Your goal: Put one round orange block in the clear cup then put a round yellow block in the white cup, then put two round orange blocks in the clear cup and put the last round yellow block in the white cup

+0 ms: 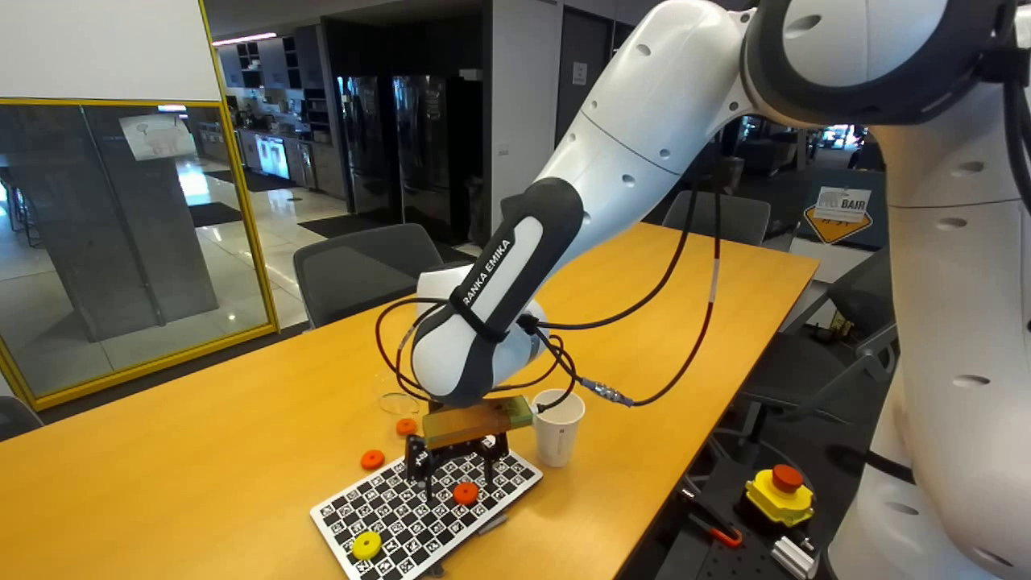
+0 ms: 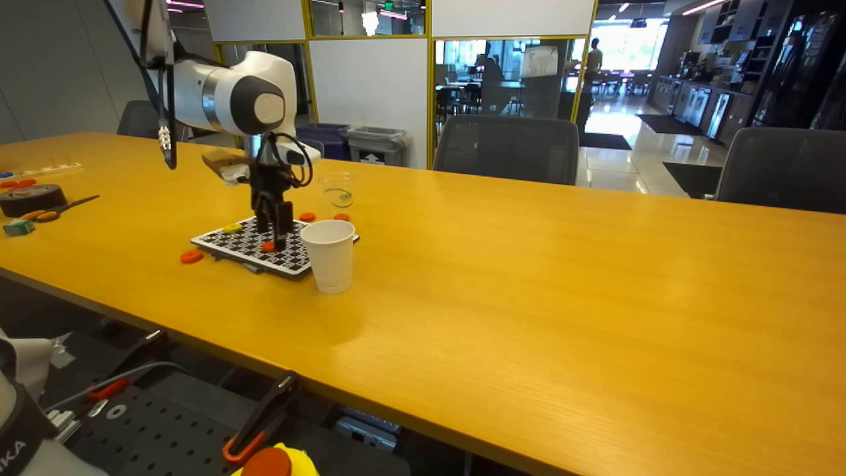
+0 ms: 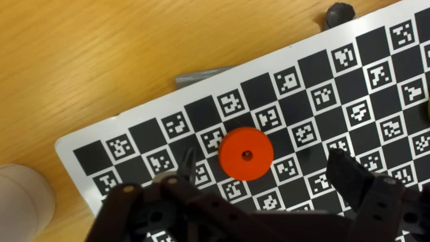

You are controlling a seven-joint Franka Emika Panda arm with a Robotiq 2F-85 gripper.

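Note:
My gripper (image 3: 263,160) stands open over the checkered board. In the wrist view, a round orange block (image 3: 248,168) lies on the board between its fingers, apart from both and nearer the left one. Two more round orange blocks, one (image 1: 406,427) by the clear cup (image 2: 338,192) and one (image 1: 372,460) by the board's edge, lie on the table. A further orange one (image 2: 192,256) rests off the board's near side. One round yellow block (image 1: 366,545) sits on the board. The white cup (image 2: 329,258) stands upright beside the board; its inside is partly visible.
The checkered board (image 1: 523,470) lies flat on the wooden table, with grey pieces poking out under its edge. Farther along the table are a black tape roll (image 2: 32,198), scissors (image 2: 56,213) and a small green block (image 2: 18,227). Cables hang from the arm.

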